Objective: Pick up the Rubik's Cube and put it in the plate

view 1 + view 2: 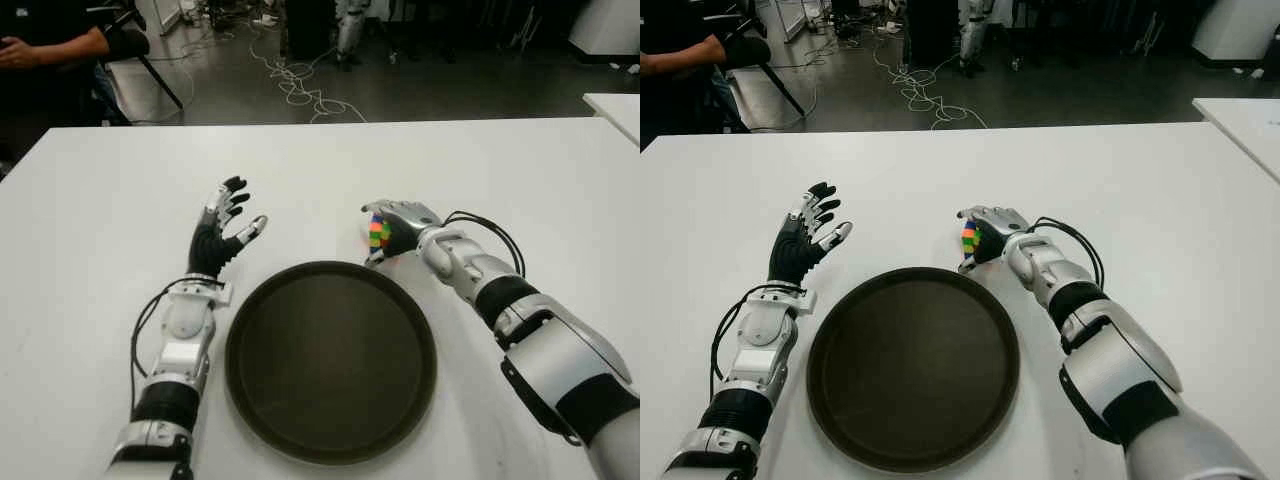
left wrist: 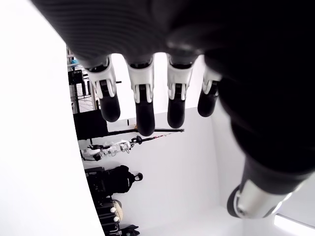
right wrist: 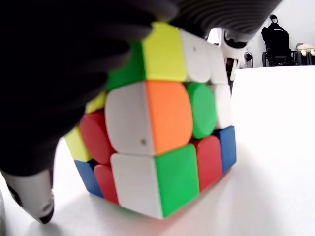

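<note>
The multicoloured Rubik's Cube stands on the white table, just beyond the far right rim of the dark round plate. My right hand is curled over it: in the right wrist view the fingers lie across the cube's top and side, the thumb sits low beside it, and the cube still touches the table. My left hand shows to the left of the plate, fingers spread and holding nothing. Nothing lies in the plate.
A person's arm shows beyond the table's far left corner. Cables trail over the dark floor behind the table. The corner of another white table stands at the far right.
</note>
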Controlling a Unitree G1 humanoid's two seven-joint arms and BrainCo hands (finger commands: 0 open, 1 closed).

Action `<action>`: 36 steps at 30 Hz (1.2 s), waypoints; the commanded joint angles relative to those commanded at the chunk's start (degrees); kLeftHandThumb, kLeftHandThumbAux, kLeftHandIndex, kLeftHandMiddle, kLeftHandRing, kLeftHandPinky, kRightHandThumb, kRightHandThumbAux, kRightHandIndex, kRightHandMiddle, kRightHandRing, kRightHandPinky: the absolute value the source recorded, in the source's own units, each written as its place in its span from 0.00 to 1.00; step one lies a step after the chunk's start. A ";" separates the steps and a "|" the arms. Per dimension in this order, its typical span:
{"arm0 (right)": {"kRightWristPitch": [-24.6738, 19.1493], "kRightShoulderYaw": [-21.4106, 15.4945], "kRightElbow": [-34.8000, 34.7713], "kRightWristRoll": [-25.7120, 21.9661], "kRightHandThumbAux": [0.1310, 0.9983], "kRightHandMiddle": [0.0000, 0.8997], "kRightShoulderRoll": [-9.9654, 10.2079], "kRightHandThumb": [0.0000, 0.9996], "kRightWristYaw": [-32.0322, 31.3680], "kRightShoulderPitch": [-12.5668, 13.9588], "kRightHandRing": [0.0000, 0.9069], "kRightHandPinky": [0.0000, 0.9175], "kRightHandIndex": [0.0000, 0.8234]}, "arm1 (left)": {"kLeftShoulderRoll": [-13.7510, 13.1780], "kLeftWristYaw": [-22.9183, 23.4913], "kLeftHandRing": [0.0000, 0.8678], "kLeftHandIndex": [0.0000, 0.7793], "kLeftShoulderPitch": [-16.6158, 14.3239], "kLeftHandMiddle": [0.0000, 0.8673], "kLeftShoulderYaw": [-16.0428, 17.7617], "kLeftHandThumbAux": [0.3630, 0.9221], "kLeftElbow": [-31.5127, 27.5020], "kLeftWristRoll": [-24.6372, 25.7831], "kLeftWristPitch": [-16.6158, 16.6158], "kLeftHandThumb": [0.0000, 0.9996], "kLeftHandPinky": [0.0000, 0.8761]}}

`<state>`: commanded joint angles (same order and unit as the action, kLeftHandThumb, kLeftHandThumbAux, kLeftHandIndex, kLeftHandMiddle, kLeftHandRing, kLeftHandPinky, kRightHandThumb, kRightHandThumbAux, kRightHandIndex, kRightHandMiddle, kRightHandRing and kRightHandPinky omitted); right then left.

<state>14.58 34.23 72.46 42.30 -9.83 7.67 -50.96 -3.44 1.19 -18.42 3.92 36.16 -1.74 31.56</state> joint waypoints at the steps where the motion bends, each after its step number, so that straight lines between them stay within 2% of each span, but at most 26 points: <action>1: 0.07 -0.03 -0.01 -0.01 0.61 0.25 -0.03 0.00 0.12 0.02 0.27 0.26 0.19 | 0.03 -0.08 0.16 0.10 0.00 0.17 0.01 0.62 -0.04 -0.02 -0.10 0.04 0.13; 10: -0.09 -0.27 -0.04 -0.23 0.62 0.25 -0.04 0.00 0.02 -0.13 0.28 0.28 0.20 | 0.07 -0.14 0.16 0.10 0.22 0.17 0.09 0.62 -0.43 0.13 -0.50 0.04 0.14; 16: -0.15 0.04 0.18 0.17 0.67 0.27 -0.15 0.00 -0.07 -0.53 0.30 0.31 0.20 | 0.00 0.00 0.16 0.10 0.29 0.18 0.09 0.62 -0.62 0.18 -0.49 0.05 0.14; 18: -0.17 0.30 0.22 0.44 0.74 0.29 -0.23 0.00 -0.17 -0.76 0.34 0.37 0.20 | -0.05 0.04 0.16 0.10 0.35 0.18 0.08 0.60 -0.74 0.15 -0.55 0.04 0.13; 20: -0.24 0.65 0.07 0.80 0.76 0.30 -0.40 0.00 -0.46 -1.14 0.35 0.39 0.20 | -0.16 0.01 0.16 0.10 0.40 0.18 0.02 0.60 -0.87 -0.02 -0.64 0.04 0.13; 21: -0.29 0.89 -0.04 1.01 0.81 0.37 -0.52 0.01 -0.66 -1.39 0.42 0.46 0.24 | -0.23 -0.03 0.15 0.10 0.43 0.17 -0.02 0.59 -0.94 -0.15 -0.70 0.04 0.13; 22: -0.38 1.16 -0.18 1.25 0.83 0.40 -0.64 0.02 -0.83 -1.63 0.44 0.48 0.26 | -0.30 -0.12 0.15 0.10 0.43 0.17 -0.06 0.59 -0.93 -0.32 -0.71 0.03 0.13; 23: -0.43 1.36 -0.26 1.37 0.78 0.47 -0.72 0.26 -0.92 -1.78 0.50 0.53 0.35 | -0.35 -0.19 0.15 0.10 0.44 0.17 -0.08 0.59 -0.93 -0.43 -0.72 0.03 0.13; 26: -0.62 1.72 -0.34 1.42 0.73 0.58 -0.81 0.55 -0.69 -1.91 0.59 0.60 0.45 | -0.43 -0.27 0.15 0.10 0.46 0.17 -0.04 0.59 -0.85 -0.54 -0.75 0.02 0.13; 29: -0.64 1.93 -0.51 1.32 0.71 0.63 -0.95 0.64 -0.37 -2.00 0.63 0.62 0.49 | -0.46 -0.20 0.15 0.10 0.50 0.17 -0.01 0.59 -0.86 -0.46 -0.72 0.02 0.13; 36: 0.30 2.06 -0.92 1.24 0.70 0.66 -1.39 0.69 1.06 -1.91 0.66 0.63 0.51 | -0.30 -0.07 0.15 0.10 0.52 0.17 0.06 0.59 -0.96 -0.13 -0.55 0.04 0.13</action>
<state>14.88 36.29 71.55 43.54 -11.22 8.74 -52.87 -3.74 1.12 -17.90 3.98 35.21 -1.87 31.01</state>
